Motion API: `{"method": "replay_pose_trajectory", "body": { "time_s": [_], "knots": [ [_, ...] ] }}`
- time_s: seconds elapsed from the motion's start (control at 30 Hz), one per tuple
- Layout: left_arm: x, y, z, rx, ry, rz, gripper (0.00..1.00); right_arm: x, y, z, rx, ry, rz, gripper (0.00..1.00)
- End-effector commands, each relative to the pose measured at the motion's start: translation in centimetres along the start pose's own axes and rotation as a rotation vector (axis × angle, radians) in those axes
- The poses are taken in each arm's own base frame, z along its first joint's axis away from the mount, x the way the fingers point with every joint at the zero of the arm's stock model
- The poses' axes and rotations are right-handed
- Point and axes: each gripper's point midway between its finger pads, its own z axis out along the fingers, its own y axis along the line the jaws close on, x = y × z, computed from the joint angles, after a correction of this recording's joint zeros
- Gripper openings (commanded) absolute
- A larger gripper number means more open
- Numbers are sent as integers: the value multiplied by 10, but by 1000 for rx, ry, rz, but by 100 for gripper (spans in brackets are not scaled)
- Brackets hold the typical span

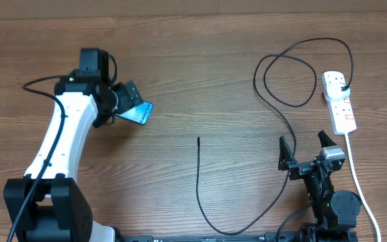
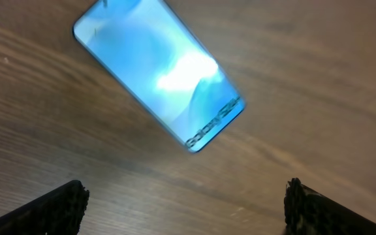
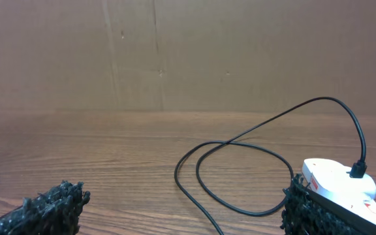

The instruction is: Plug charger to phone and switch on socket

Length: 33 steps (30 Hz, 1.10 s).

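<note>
charger (image 1: 198,176) plug already in socket (image 1: 343,114); tip loose on desk (image 1: 200,60), well apart from phone (image 2: 158,72). your left gripper (image 2: 185,212), right gripper (image 1: 306,153) both spread, empty. plugging phone, switching remain.

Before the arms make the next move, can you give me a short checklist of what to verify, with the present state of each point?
1. Left gripper open and empty: ok.
2. Right gripper open and empty: ok.
3. Phone lies flat, screen up, below the left gripper: ok.
4. Charger has its plug in the socket: ok.
5. Charger tip is in the phone: not ok, it lies apart from it.
6. Socket switch is on: cannot tell.
</note>
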Motion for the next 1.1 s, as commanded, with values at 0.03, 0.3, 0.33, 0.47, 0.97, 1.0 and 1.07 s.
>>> {"method": "replay_pose_trajectory", "body": {
  "time_s": [0.03,0.3,0.33,0.47,0.97,1.0,1.07],
  "knots": [
    [-29,-20,-28,52,-62,-152,100,2,0,0,2,-1,-5,100],
    [-45,-40,-36,13,-4,-270,100,2,0,0,2,-1,-5,100],
    [-45,-41,-32,0,13,-279,100,2,0,0,2,-1,-5,100],
    [-41,-33,-12,-82,72,-324,100,2,0,0,2,-1,-5,100],
    [-24,-11,56,-237,200,-398,100,2,0,0,2,-1,-5,100],
    [-25,-11,56,-238,195,-398,100,2,0,0,2,-1,-5,100],
    [-26,-12,57,-231,190,-399,100,2,0,0,2,-1,-5,100]
  ]
}}
